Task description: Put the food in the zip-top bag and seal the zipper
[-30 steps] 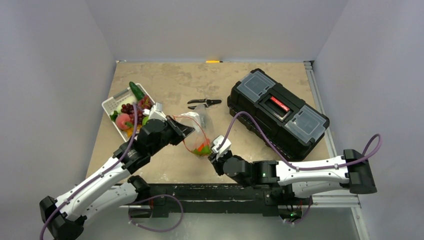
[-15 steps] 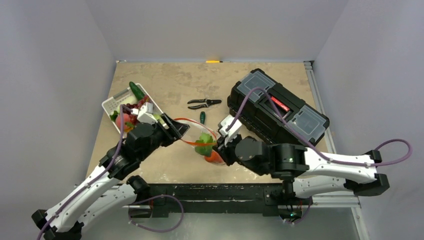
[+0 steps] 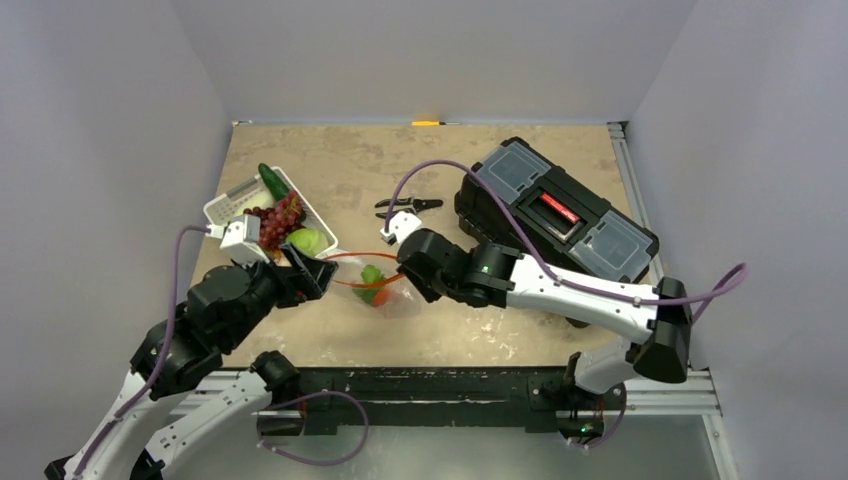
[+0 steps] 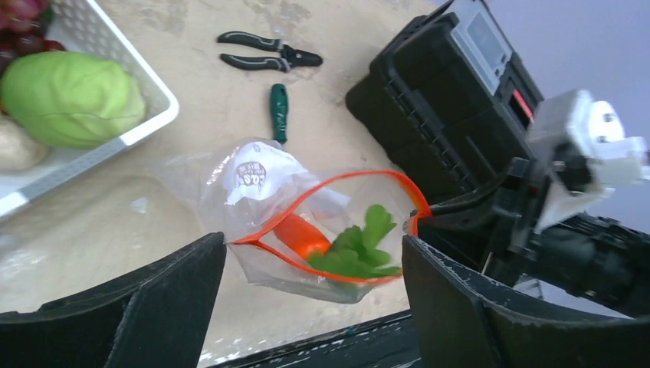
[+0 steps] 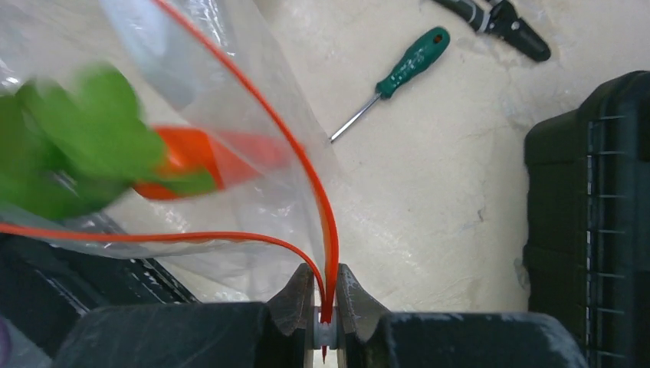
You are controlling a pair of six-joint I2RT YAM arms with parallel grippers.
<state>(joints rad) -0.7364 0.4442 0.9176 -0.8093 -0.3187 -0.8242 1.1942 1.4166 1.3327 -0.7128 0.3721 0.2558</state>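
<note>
Orange carrot blurred inside bag | right jaws pinch zipper | left jaws spread wide

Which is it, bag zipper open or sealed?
Open: the zipper gapes in a wide loop; the right gripper pinches one end.

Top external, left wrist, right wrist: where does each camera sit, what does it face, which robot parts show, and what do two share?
Top external: above, behind the robot, facing the table; both arms show.
Left wrist: on left arm, facing the zip-top bag; open left gripper shows.
Right wrist: on right arm, facing the zipper; shut right gripper shows.
Wrist views share the carrot.
</note>
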